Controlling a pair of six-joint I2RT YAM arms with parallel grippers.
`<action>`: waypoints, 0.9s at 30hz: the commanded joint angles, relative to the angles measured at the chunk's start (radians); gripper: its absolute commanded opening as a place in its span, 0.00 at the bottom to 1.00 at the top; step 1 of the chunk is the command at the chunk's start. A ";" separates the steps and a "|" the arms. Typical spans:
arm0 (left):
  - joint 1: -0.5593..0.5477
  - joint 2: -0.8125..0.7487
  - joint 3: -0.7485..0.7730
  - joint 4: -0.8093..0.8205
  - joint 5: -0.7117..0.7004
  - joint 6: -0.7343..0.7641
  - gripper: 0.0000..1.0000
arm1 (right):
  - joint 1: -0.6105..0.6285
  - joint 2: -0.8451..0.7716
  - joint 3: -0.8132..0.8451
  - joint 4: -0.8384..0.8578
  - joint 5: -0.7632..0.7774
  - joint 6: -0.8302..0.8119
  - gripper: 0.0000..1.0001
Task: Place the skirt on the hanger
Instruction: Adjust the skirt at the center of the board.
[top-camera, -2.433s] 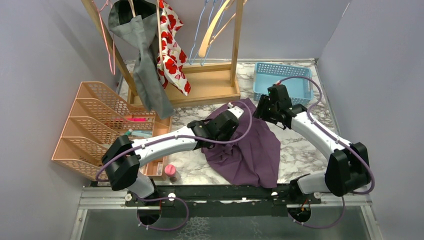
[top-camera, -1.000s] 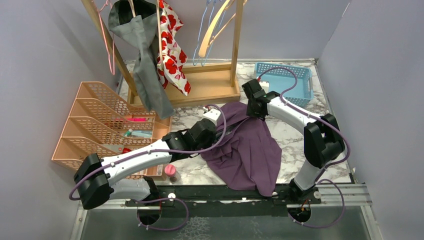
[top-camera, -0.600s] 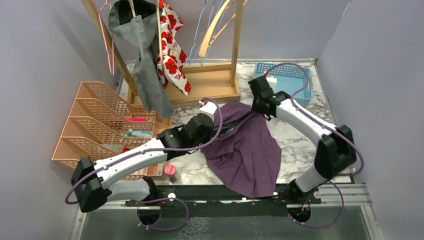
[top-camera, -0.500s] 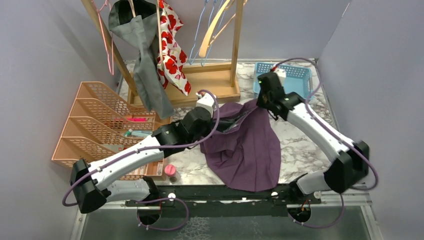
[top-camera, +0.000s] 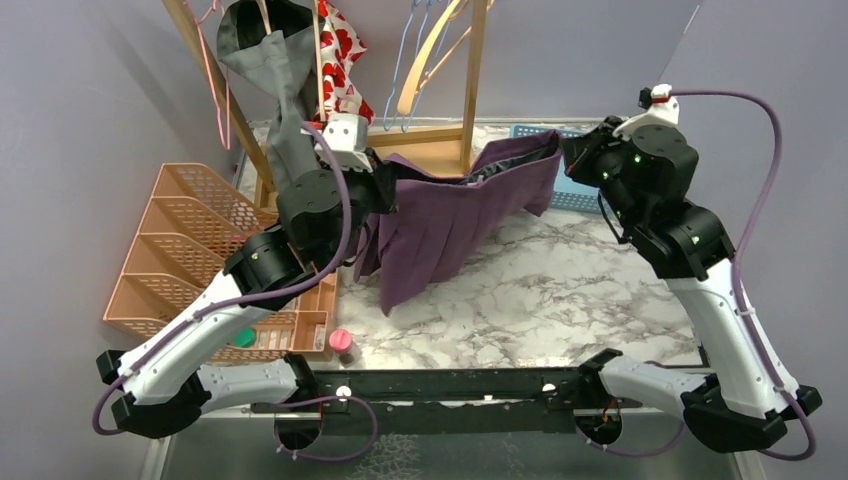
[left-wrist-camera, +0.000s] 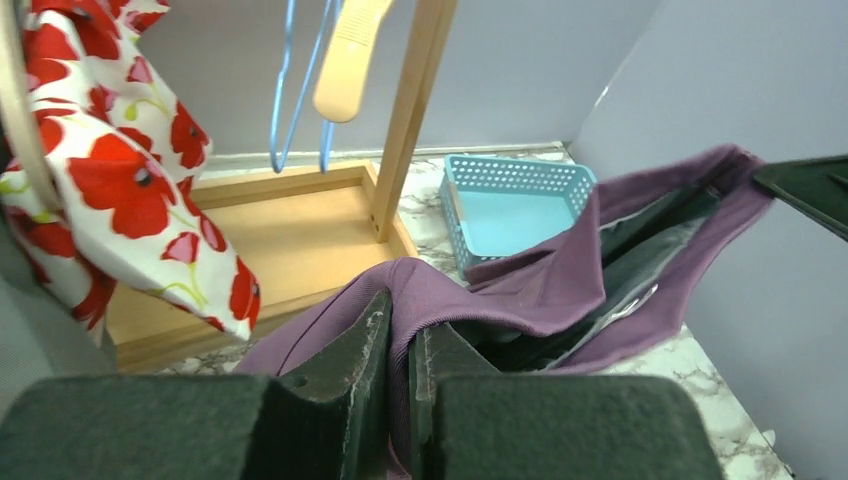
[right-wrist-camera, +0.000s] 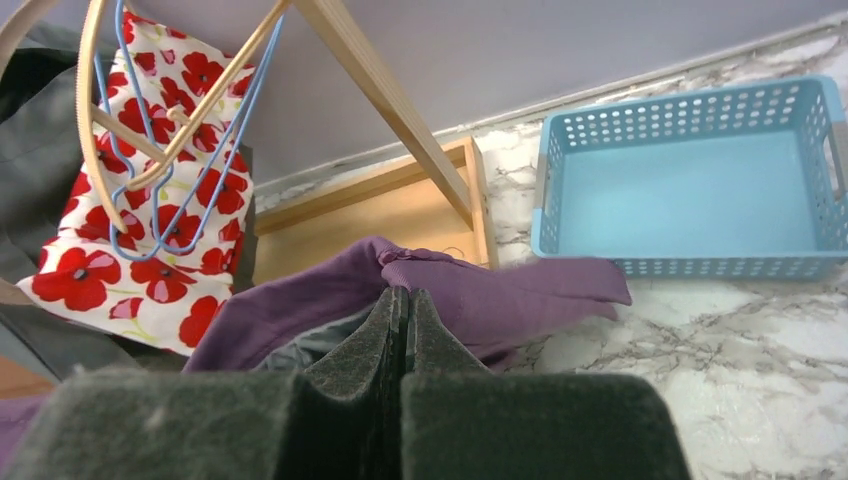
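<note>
- The purple skirt (top-camera: 450, 205) hangs stretched in mid-air at upper centre of the top view, its hem drooping lower left.
- The left gripper (left-wrist-camera: 400, 325) pinches one waistband end. The right gripper (right-wrist-camera: 403, 300) has its fingers pressed together on the other.
- Remaining: the skirt is not yet on the wooden hanger (top-camera: 425, 55), which hangs on the rack (top-camera: 473, 70) just behind.
</note>
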 joint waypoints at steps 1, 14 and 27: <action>0.005 -0.049 -0.036 -0.010 -0.093 -0.008 0.00 | 0.000 -0.029 0.003 -0.154 0.038 0.079 0.01; 0.006 -0.130 -0.716 0.126 0.099 -0.292 0.00 | -0.001 -0.084 -0.784 0.014 -0.164 0.320 0.01; 0.021 -0.163 -0.854 0.145 0.105 -0.334 0.33 | 0.000 0.011 -0.745 0.033 -0.230 0.243 0.50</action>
